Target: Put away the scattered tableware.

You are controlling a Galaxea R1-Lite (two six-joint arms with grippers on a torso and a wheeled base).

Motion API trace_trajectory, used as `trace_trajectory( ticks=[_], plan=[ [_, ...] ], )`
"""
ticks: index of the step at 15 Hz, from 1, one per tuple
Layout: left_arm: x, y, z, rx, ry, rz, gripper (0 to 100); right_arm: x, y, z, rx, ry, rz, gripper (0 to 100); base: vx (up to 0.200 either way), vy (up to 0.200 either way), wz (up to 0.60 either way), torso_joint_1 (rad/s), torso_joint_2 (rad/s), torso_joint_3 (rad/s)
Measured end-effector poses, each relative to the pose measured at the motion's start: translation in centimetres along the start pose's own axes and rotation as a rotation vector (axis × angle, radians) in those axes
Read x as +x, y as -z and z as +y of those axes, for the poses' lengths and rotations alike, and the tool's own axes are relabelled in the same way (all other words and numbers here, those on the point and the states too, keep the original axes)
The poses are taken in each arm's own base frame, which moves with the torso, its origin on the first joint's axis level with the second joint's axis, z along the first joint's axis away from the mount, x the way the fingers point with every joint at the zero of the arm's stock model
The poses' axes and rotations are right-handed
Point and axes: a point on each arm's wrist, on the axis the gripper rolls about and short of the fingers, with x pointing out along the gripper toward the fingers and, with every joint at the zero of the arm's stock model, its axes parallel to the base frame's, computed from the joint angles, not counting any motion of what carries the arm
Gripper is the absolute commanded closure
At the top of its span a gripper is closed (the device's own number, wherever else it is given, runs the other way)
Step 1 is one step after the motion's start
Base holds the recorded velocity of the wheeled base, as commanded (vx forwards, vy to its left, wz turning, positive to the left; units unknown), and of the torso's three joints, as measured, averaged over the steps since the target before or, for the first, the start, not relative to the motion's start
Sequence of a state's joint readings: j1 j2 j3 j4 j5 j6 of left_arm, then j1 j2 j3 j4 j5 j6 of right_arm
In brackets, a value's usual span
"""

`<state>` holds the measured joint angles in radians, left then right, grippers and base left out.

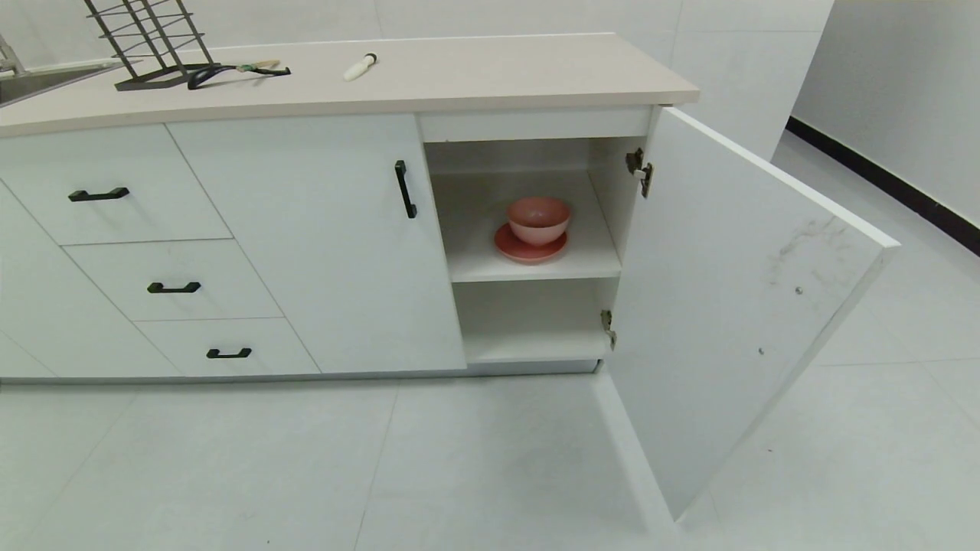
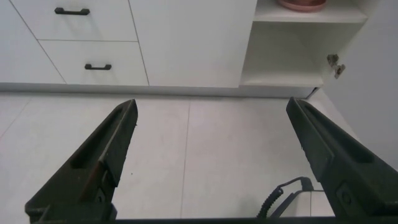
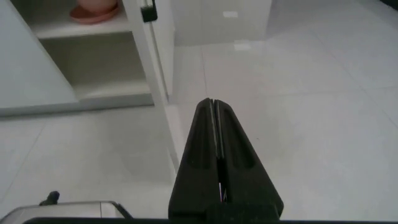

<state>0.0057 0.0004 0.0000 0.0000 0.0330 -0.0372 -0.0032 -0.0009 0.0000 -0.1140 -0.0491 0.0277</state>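
Pink bowl [image 1: 539, 219], upright, stacked on a pink plate [image 1: 530, 246]. Both on the upper shelf [image 1: 482, 268] of the open cabinet, about midway between the shelf's side walls and close to its front edge. Seen again in the right wrist view as bowl [image 3: 94, 5] over plate [image 3: 93, 15] at the shelf's front edge. In the left wrist view, just a sliver of the plate [image 2: 301, 4] above that edge.

Cabinet door [image 1: 735, 306] swung wide to the right, hinged along the cabinet's right wall. Neighbouring door [image 1: 321, 245] shut, with a black vertical handle near its right edge. Left of it, three drawers [image 1: 172, 283] with black handles, all pushed in.

On the countertop [image 1: 521, 73]: black wire rack [image 1: 149, 42] near the back left corner, just beside the sink [image 1: 34, 80] at the left edge. Black-handled utensils [image 1: 230, 71] lying flat against the rack's base, on its right. White-handled tool [image 1: 360, 67] lying farther right, apart from them, about midway along the countertop.

Left gripper [image 2: 211, 107] spread wide with nothing between the fingers, hanging over the floor tiles [image 1: 230, 467] in front of the shut door. Right gripper [image 3: 214, 106] pressed fully together, gripping nothing, above the floor just beside the open door's lower edge.
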Motion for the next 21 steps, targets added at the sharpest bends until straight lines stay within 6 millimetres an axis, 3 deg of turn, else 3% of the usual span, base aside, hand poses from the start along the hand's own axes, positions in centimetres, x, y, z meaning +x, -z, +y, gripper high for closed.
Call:
trace_trajectory(
  ticks=[1, 5, 7, 9, 13, 17, 21],
  plan=[
    [0.0, 0.0, 0.0, 0.001, 0.000, 0.000, 0, 0.0, -1.1, 0.0, -0.022, -0.005, -0.094, 100, 0.000, 0.000, 0.00, 0.000, 0.00, 0.000],
    [0.0, 0.0, 0.0, 0.002, 0.000, 0.000, 0, 0.9, -4.4, 0.4, -0.055, -0.101, -0.072, 100, 0.000, -0.150, 0.00, 0.001, 0.00, 0.001],
    [0.0, 0.0, 0.0, 0.002, 0.000, -0.001, 0, 3.0, -6.8, 0.6, -0.059, -0.148, -0.032, 100, 0.000, -0.200, 0.00, 0.012, 0.00, -0.002],
    [0.0, 0.0, 0.0, 0.001, 0.000, 0.000, 0, 6.5, -8.8, 1.0, -0.078, -0.200, -0.049, 100, 0.000, 0.000, 0.00, 0.000, 0.00, 0.000],
    [0.0, 0.0, 0.0, 0.000, 0.000, 0.000, 0, 13.3, -8.5, 1.8, -0.140, -0.343, -0.061, 100, 0.000, 0.000, 0.00, 0.000, 0.00, 0.000],
    [0.0, 0.0, 0.0, 0.000, 0.000, 0.000, 0, 17.5, -7.7, 2.2, -0.152, -0.440, -0.012, 100, 0.000, 0.000, 0.00, 0.000, 0.00, 0.000],
    [0.0, 0.0, 0.0, 0.000, 0.000, 0.000, 0, 21.4, -8.2, 2.5, -0.153, -0.454, -0.020, 100, 0.000, 0.000, 0.00, 0.000, 0.00, 0.000]
  ],
)
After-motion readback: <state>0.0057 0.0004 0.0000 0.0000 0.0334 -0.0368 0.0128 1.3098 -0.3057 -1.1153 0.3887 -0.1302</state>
